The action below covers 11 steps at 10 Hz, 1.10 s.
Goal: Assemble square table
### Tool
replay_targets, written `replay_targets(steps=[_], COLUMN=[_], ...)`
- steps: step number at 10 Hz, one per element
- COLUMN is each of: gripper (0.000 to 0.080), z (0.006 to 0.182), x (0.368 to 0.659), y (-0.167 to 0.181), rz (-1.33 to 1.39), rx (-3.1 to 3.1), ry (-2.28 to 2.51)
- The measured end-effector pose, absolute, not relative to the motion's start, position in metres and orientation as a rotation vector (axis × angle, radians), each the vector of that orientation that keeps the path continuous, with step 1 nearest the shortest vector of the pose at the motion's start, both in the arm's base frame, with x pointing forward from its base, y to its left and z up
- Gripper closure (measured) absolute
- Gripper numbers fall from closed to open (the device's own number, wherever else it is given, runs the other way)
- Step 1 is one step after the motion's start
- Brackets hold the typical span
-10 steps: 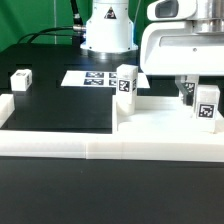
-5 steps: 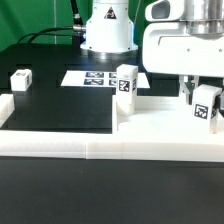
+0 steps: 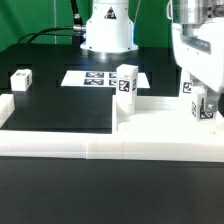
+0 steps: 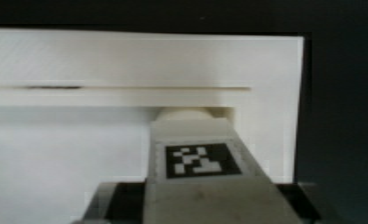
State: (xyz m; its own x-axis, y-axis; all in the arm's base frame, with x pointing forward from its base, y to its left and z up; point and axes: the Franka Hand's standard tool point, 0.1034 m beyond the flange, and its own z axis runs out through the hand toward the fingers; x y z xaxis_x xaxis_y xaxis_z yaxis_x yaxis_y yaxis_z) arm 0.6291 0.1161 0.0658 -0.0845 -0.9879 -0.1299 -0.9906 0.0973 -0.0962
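The square table's white slab (image 3: pixel 160 122) lies flat at the exterior view's right, with one tagged white leg (image 3: pixel 126 82) standing upright at its left corner. My gripper (image 3: pixel 206 99) is shut on a second tagged leg (image 3: pixel 201 112) and holds it upright over the slab's far right side. In the wrist view this leg (image 4: pixel 202 160) fills the middle, tag facing the camera, with the slab (image 4: pixel 110 120) behind it. My gripper (image 4: pixel 202 208) has a dark finger (image 4: pixel 120 200) on either side of the leg. A third leg (image 3: pixel 20 80) lies at the far left.
The marker board (image 3: pixel 92 77) lies flat in front of the robot base (image 3: pixel 106 30). A long low white border wall (image 3: pixel 90 148) runs along the front and turns up at the left (image 3: pixel 5 108). Black table surface (image 3: pixel 60 105) lies between.
My gripper has turned but stayed in about the same place over the slab.
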Motion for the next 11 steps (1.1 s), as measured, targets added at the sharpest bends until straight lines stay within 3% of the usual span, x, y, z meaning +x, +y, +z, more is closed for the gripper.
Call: replay_targets(steps=[3, 6, 11], gripper=[0.0505, 0.0177, 0.0150], z=[0.065, 0.065, 0.070], x=[0.628, 0.629, 0.629], y=[0.122, 0.125, 0.132], rz=[0.041, -0.020, -0.106], rx=[-1.847, -2.061, -2.503], ry=[2.337, 2.132, 1.593])
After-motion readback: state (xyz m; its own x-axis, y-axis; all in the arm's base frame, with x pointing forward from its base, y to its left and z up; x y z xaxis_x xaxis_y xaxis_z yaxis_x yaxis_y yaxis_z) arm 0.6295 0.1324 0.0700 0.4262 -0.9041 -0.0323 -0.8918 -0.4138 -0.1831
